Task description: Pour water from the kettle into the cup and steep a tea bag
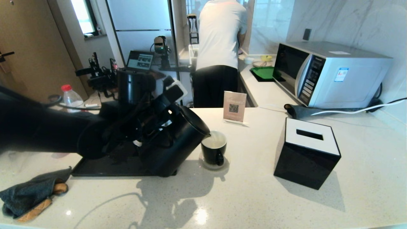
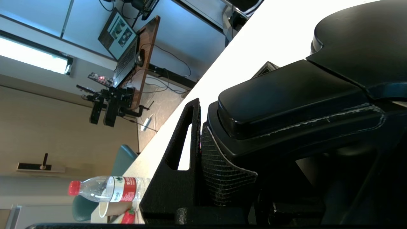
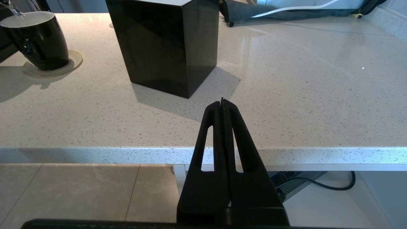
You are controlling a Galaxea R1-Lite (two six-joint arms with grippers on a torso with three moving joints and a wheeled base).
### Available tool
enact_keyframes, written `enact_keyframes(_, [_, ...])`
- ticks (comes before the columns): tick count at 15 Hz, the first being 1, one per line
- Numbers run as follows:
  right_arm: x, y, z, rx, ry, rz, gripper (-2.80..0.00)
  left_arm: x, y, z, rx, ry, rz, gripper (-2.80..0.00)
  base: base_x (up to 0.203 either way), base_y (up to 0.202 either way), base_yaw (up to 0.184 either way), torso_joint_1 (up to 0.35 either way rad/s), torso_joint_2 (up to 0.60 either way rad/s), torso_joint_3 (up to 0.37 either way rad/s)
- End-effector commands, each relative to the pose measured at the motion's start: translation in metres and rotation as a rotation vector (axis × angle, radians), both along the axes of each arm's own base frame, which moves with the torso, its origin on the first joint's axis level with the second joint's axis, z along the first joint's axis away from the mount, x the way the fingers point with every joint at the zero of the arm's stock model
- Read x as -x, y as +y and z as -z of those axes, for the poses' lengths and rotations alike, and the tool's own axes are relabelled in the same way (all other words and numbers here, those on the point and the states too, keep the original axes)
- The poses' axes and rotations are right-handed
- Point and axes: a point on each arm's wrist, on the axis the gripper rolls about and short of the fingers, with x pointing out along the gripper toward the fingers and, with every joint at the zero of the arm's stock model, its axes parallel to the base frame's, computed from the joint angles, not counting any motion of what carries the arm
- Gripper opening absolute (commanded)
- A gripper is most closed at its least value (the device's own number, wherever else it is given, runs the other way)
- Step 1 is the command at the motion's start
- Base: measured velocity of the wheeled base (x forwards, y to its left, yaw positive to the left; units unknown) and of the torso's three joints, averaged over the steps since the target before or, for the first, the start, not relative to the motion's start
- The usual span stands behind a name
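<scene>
Kettle [image 1: 178, 140] tilts in my left gripper [image 1: 159, 122], clamped on its handle, spout over the cup [image 1: 214, 148]; my arm hides only part of its body. My right gripper [image 3: 222, 105], pressed together, waits off the counter's [image 3: 286, 95] edge.

Little is legible. Small card stand [image 1: 234, 107] on the counter, at about 1 o'clock from the cup [image 1: 214, 149]: QR code printed mid-card, line of text above it too small to read. Microwave [image 1: 330, 73] at 2 o'clock from the cup: brand line at top of its control panel unreadable, button labels unreadable; blue-and-white sticker [image 1: 341, 74] on its side, print too small to read; white label on its top, blank-looking. Bottle [image 2: 108, 189] with red cap in the left wrist view: red-and-white wrap label with characters, not legible. Laptop screen [image 1: 140, 60] at 11 o'clock: content shows, no readable text.
</scene>
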Motion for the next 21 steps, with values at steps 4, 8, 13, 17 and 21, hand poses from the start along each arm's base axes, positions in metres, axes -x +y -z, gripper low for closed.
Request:
enact_keyframes(4, [0.000,0.000,0.000,0.000,0.001,0.000,-2.80,0.001,0.001,-0.003,0.003,-0.011,-0.002,-2.80,0.000,0.000,0.000,0.000,0.00,0.000])
enact_keyframes(8, [0.000,0.000,0.000,-0.001,0.001,0.000,-2.80,0.003,0.002,-0.008,0.009,-0.023,-0.004,-2.80,0.000,0.000,0.000,0.000,0.00,0.000])
enact_keyframes(13, [0.000,0.000,0.000,-0.001,0.001,0.000,-2.80,0.004,0.004,-0.010,0.008,-0.030,-0.017,-2.80,0.000,0.000,0.000,0.000,0.00,0.000])
enact_keyframes(17, [0.000,0.000,0.000,0.000,0.001,0.000,-2.80,0.006,0.004,-0.011,0.008,-0.031,-0.015,-2.80,0.000,0.000,0.000,0.000,0.00,0.000])
enact_keyframes(21, [0.000,0.000,0.000,-0.001,0.001,0.000,-2.80,0.007,0.003,-0.010,-0.004,-0.011,-0.012,-2.80,0.000,0.000,0.000,0.000,0.00,0.000])
